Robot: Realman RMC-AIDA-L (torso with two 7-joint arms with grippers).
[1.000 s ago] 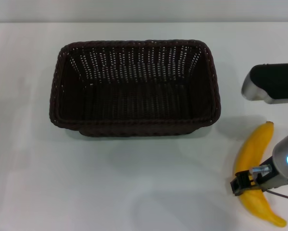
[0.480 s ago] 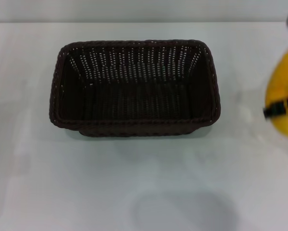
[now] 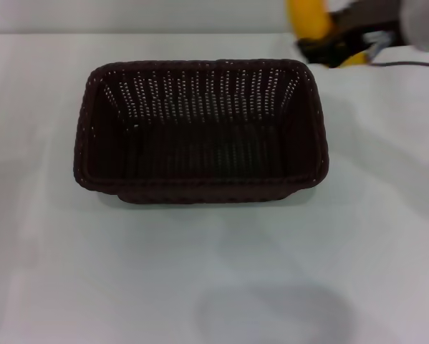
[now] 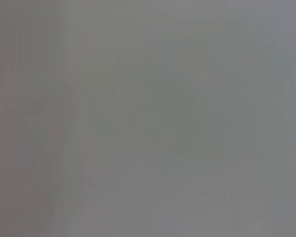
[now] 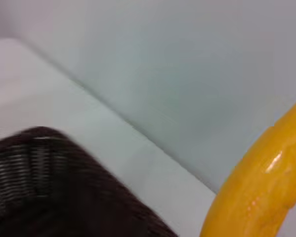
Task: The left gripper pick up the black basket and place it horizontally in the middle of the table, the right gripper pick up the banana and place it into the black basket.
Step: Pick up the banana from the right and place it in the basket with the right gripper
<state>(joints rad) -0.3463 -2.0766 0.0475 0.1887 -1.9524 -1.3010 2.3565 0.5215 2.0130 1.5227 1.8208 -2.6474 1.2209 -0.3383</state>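
Above the basket's far right corner, the right claw (image 3: 336, 49) is clenched on the banana (image 3: 309, 18), carrying it in the air. A second ago the banana lay on the surface near and to the right of the basket with the claw closing on it; half a second ago it was lifted, level with the basket's right side; now it's up by the far corner. So pick is done, transport under way, drop not yet made.

The basket (image 3: 200, 129) sits lengthwise across the middle of the surface, same spot in all three head frames, and nothing is inside it. The basket looks in place. My read: what remains is bringing the banana in over the opening, lowering, releasing.

Right wrist view agrees: banana (image 5: 259, 182) close to the lens, basket rim (image 5: 63, 168) below and beside it, not touching.

Left claw isn't in the head view; the left wrist view shows only flat grey, so I can't tell its state or position.

The surface (image 3: 221, 272) is plain white, with a soft shadow on it nearer than the basket. Beyond its far edge is a pale wall (image 5: 187, 59), featureless. Nothing else near the basket.
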